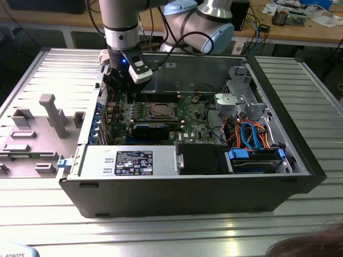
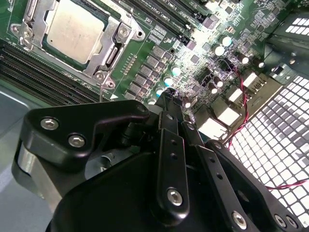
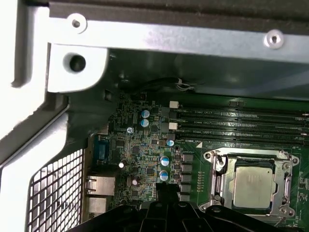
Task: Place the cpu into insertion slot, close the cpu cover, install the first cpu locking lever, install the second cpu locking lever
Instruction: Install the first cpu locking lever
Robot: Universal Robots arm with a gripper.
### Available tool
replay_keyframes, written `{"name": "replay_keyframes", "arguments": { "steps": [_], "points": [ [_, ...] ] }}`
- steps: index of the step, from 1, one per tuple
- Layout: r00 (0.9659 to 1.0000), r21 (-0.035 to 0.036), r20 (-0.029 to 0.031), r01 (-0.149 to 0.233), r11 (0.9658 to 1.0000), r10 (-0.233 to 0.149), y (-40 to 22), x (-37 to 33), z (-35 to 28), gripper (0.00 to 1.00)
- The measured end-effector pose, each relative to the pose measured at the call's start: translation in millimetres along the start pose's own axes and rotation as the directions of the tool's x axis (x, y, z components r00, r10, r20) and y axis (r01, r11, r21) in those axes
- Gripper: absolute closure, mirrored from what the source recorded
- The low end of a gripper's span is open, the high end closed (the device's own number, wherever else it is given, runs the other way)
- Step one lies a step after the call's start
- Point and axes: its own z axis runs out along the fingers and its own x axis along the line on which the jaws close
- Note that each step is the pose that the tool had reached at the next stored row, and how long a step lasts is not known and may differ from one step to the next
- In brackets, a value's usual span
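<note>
Open case (image 1: 300, 176); cpu (image 3: 252, 186) flat in insertion slot (image 3: 285, 159).

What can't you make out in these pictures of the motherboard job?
- Pincer tips: in the second wrist view they bunch together, so open or shut is unclear.
- Locking levers beside the cpu: too fine to tell latched from loose in the exterior view.
- Insertion slot: its lower edge is hidden by the pincer body in the first wrist view.
- Cpu cover: too small in the exterior view.
</note>
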Motion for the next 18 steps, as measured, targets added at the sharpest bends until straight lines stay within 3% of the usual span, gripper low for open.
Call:
{"name": "replay_keyframes", "arguments": {
  "steps": [18],
  "points": [
    [1.0000,0.0000,-0.0001,0.000,1.0000,0.000,4.8,1.4,-0.1,0.89]
  ]
}}
